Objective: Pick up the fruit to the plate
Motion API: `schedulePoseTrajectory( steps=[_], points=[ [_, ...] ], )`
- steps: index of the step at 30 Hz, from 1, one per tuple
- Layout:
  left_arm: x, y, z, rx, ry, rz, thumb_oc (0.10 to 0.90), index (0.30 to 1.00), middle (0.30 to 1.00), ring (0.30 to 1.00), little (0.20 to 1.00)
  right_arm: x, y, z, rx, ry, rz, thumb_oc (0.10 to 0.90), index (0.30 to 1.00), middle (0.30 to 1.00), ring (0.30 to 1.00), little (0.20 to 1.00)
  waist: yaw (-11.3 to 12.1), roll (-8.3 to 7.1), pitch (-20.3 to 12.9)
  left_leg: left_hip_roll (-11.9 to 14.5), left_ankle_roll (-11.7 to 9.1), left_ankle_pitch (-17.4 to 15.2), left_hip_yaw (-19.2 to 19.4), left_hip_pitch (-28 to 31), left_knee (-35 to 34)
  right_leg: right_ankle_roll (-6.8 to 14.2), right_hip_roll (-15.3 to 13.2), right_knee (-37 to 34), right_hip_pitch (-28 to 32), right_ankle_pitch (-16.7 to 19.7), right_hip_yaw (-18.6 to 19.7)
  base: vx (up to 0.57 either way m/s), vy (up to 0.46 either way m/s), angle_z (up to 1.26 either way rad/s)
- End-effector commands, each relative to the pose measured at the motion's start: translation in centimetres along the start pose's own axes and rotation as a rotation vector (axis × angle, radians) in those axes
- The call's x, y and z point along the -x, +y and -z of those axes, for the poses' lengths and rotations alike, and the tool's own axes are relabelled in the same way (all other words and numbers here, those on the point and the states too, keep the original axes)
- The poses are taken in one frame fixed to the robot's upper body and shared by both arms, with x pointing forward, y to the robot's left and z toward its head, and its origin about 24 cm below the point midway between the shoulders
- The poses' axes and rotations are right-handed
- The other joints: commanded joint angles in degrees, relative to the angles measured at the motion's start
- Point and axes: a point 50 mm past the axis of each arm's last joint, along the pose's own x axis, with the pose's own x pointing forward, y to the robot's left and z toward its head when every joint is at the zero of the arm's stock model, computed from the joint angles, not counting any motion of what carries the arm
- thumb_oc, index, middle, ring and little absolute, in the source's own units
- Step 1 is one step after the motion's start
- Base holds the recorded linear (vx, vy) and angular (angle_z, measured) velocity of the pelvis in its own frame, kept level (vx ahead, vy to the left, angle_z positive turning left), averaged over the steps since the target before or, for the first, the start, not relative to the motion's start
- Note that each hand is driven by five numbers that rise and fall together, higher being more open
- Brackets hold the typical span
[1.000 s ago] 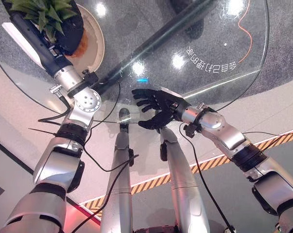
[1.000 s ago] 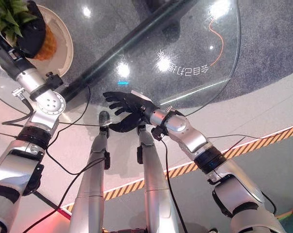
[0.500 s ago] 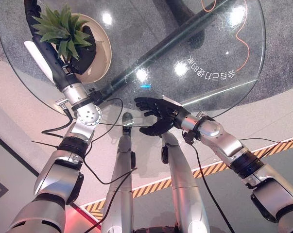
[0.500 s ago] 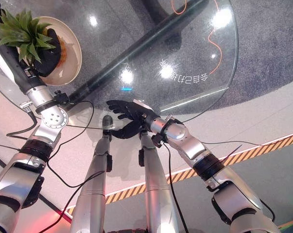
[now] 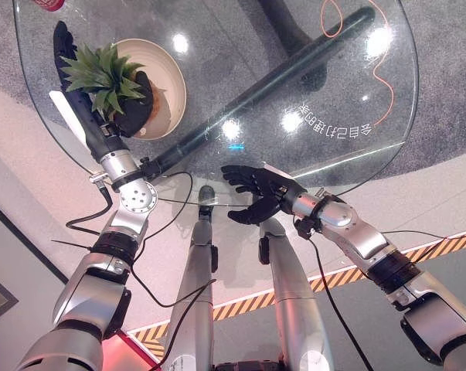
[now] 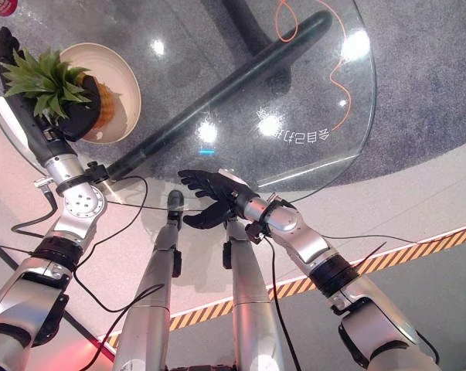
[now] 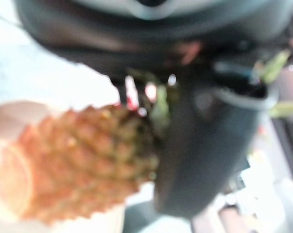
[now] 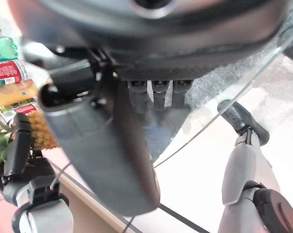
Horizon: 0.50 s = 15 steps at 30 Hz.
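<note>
The left hand (image 5: 128, 116) is wrapped round the pineapple (image 7: 83, 160) over the plate (image 5: 171, 85); the right hand (image 5: 256, 189) hangs slack-fingered by the glass tabletop (image 5: 310, 85).

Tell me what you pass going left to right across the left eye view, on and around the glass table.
Left hand curled round the pineapple over the plate → open right hand at the near table edge → orange cable on the glass table.
</note>
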Motion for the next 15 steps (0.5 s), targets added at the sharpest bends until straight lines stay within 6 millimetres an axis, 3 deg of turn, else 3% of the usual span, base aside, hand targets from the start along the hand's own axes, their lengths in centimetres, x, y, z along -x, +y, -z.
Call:
schedulePoseTrajectory(
  steps=[1, 15],
  points=[
    [-1.3, 1.2, -1.3, 0.081, -0.052, -0.076, 0.800, 0.900, 0.900, 0.900, 0.900, 0.5, 1.8, -1.7, -0.010, -0.138, -0.082, 0.800, 0.900, 0.900, 0.900, 0.900, -0.78, 2.23, -1.19, -5.29, 2.75, -3.25, 1.49, 3.39, 1.19, 1.58, 1.58, -6.07, 4.74, 2.71, -5.15, 0.00, 0.000, 0.00],
    [0.2, 1.4, -0.2, 0.090, 0.025, 0.017, 0.800, 0.900, 0.900, 0.900, 0.900, 1.2, 1.9, -1.3, -0.007, -0.132, -0.078, 0.800, 0.900, 0.900, 0.900, 0.900, -0.67, 2.81, -1.19, -5.20, 3.07, -2.82, 1.58, 3.34, 0.56, 1.41, 1.56, -6.47, 4.74, 2.80, -5.28, 0.00, 0.000, 0.00]
  ],
)
